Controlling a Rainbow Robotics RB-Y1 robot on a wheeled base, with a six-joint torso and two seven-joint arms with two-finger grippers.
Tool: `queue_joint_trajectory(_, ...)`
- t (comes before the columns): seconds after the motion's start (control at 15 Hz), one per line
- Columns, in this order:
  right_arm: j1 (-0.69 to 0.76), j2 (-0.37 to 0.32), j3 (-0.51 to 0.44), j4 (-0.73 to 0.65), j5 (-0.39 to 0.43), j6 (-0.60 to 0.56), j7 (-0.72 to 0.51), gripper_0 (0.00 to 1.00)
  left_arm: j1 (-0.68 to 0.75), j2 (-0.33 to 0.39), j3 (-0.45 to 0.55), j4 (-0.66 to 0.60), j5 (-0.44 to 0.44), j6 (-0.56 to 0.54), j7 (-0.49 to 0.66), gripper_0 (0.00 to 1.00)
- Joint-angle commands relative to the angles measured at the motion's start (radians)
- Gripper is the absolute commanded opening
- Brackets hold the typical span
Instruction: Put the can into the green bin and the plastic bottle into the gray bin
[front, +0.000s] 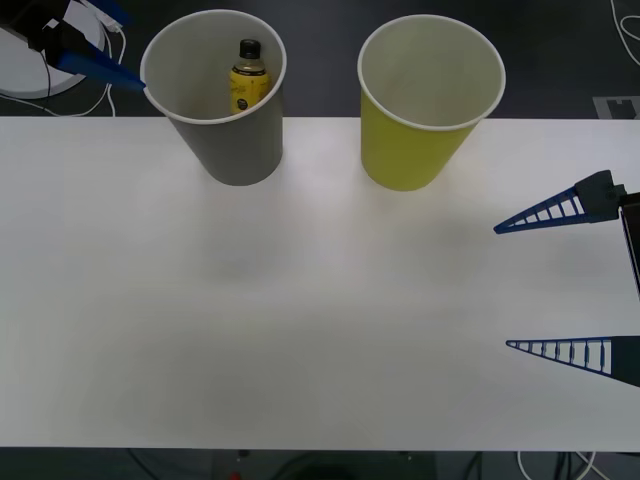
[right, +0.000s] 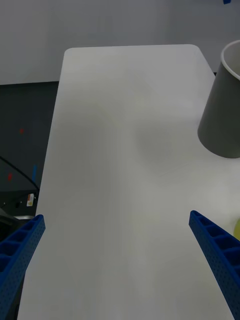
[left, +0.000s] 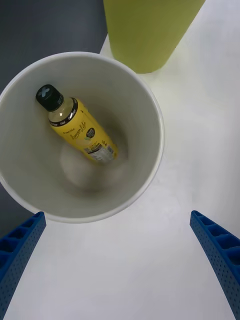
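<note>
The plastic bottle (front: 248, 85), yellow with a black cap, leans inside the gray bin (front: 240, 150) at the table's back left. From the left wrist the plastic bottle (left: 82, 132) rests against the gray bin's (left: 142, 107) white inner wall. The green bin (front: 410, 150) stands upright to its right, with nothing visible in the part of its inside that I can see. The can is out of view. My left gripper (front: 125, 50) hovers open just behind and left of the gray bin's rim. My right gripper (front: 503, 287) is open and holds nothing, high over the table's right edge.
The white table (front: 300, 330) stretches bare in front of both bins. Behind its back left corner sits a white round object with cables (front: 25, 75) on the dark floor. More cables (front: 560, 465) lie below the front right edge.
</note>
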Motion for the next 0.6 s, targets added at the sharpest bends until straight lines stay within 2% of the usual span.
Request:
queue_joint_trajectory(0.07,0.000,0.000,0.000,0.000,0.000,0.000,0.000,1.00,0.050,0.073,0.000,-0.030,0.079,0.004,-0.089,1.00)
queue_joint_trajectory(0.4,0.000,0.000,0.000,0.000,0.000,0.000,0.000,1.00,0.181,0.194,0.002,-0.076,0.251,0.040,-0.279,1.00)
queue_joint_trajectory(0.6,0.000,0.000,0.000,0.000,0.000,0.000,0.000,1.00,0.276,0.223,0.017,-0.089,0.348,0.080,-0.393,1.00)
